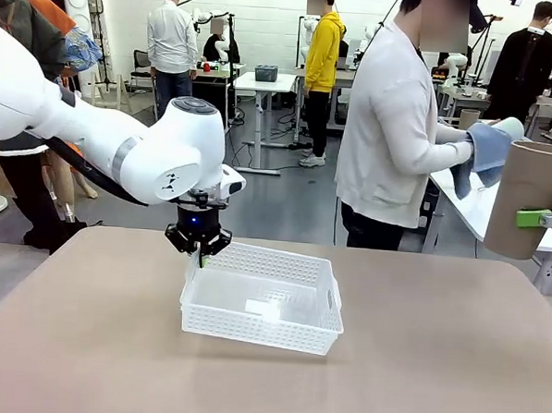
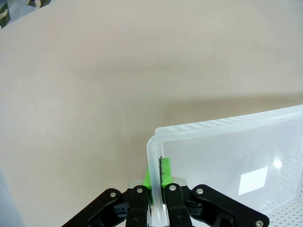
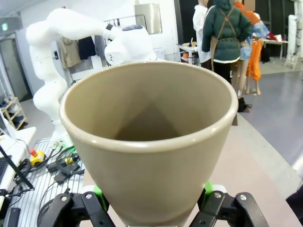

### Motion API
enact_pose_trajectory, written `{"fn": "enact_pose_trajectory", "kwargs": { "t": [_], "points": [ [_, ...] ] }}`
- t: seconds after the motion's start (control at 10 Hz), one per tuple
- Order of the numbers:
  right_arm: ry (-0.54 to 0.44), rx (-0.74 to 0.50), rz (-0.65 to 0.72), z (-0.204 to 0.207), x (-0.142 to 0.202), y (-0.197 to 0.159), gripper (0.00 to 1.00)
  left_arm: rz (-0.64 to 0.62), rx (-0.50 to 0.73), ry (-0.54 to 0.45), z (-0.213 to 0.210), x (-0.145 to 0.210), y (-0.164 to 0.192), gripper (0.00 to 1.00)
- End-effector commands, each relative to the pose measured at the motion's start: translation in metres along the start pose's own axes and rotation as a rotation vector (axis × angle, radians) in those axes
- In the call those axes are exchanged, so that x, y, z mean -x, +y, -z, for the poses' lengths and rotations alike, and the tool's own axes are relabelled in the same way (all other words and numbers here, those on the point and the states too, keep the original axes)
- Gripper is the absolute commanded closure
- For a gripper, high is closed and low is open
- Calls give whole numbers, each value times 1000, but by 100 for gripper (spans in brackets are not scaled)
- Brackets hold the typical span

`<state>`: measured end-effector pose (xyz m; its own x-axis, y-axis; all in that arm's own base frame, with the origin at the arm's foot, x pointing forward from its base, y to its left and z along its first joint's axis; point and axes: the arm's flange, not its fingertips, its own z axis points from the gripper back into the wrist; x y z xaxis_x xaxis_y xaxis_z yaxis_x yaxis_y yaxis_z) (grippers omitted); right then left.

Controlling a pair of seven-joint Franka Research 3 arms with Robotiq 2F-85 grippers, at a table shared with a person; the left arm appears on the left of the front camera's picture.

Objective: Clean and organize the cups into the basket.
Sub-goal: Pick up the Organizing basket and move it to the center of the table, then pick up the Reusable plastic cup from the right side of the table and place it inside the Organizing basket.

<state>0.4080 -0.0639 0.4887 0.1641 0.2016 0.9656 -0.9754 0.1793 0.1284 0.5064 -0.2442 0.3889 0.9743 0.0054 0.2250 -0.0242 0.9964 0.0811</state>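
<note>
Cup (image 1: 534, 192), tan, matte: rigid, light, likely breakable. Held aloft at desk (image 1: 434, 363) right edge, right hand (image 3: 151, 213) clamped across tapered body; may slip. Left hand (image 2: 156, 189) pinches basket (image 1: 260, 331) rim.

A matte tan worktop (image 1: 453, 364) fronts a bright, evenly lit workshop: glossy dark-grey floor (image 1: 285, 202), white back wall (image 1: 258, 11), white-topped metal-legged tables (image 1: 250, 81) well behind.

No legible text, brand or number anywhere; white sticker (image 1: 262, 308) inside basket (image 1: 251, 335) unreadable.
</note>
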Motion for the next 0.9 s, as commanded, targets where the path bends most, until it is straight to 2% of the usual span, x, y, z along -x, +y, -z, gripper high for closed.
{"fn": "enact_pose_trajectory", "kwargs": {
  "t": [0.0, 0.8],
  "points": [
    [0, -4, -4, 2, -2, 1, 34, -21, -28, 3, 9, -10, -13, 100],
    [0, -4, -4, 2, -2, 1, 34, 17, -4, 25, 15, -6, -13, 100]
  ]
}}
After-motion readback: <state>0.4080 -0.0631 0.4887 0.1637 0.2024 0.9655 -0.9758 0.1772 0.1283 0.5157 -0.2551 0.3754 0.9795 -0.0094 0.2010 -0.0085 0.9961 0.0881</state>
